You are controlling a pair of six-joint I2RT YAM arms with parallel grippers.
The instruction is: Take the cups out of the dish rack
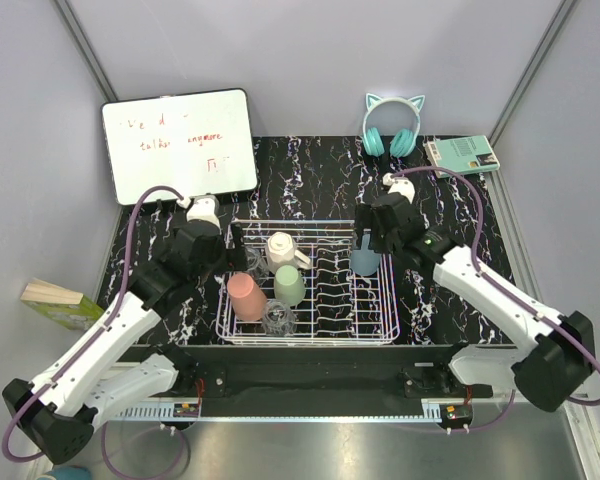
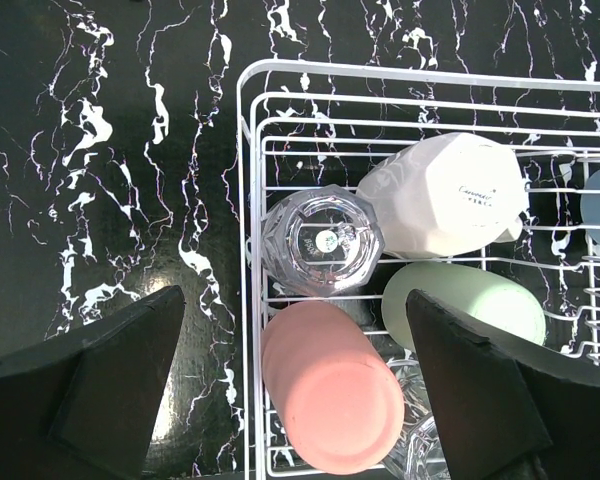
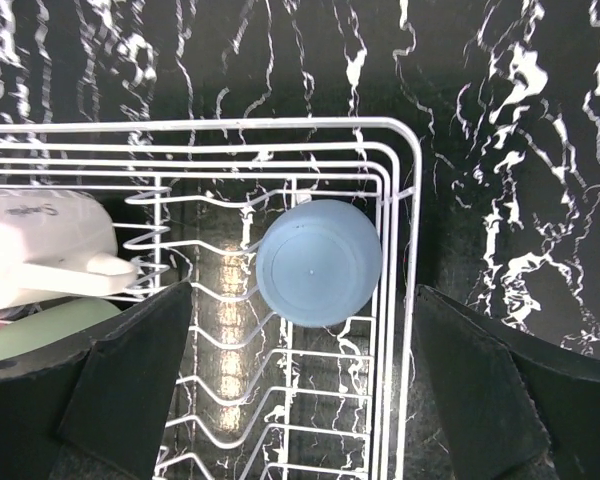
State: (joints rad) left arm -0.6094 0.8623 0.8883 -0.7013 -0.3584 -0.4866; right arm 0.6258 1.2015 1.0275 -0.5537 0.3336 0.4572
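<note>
Blue cup (image 3: 318,262) by dish rack (image 3: 280,124) edge | left pincer (image 2: 295,350), right pincer (image 3: 302,320) agape, empty

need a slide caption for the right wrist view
Open right gripper above the upside-down blue cup in the dish rack corner

The rectangular white wire dish rack (image 1: 345,300) looks like coated metal, smooth with a soft sheen. Under it, the black, white-veined marble-look tabletop (image 2: 100,150) is polished and glossy, mirroring a patch of light just left of the rack. Inside the rack, the pink plastic tumbler (image 2: 330,385), the pale green plastic tumbler (image 2: 465,300) and the blue plastic tumbler (image 3: 318,262) are smooth and matt. The faceted clear glass (image 2: 322,242) glints sharply. The cream handled mug (image 2: 445,195) is smooth, with a faint satin shine.
</note>
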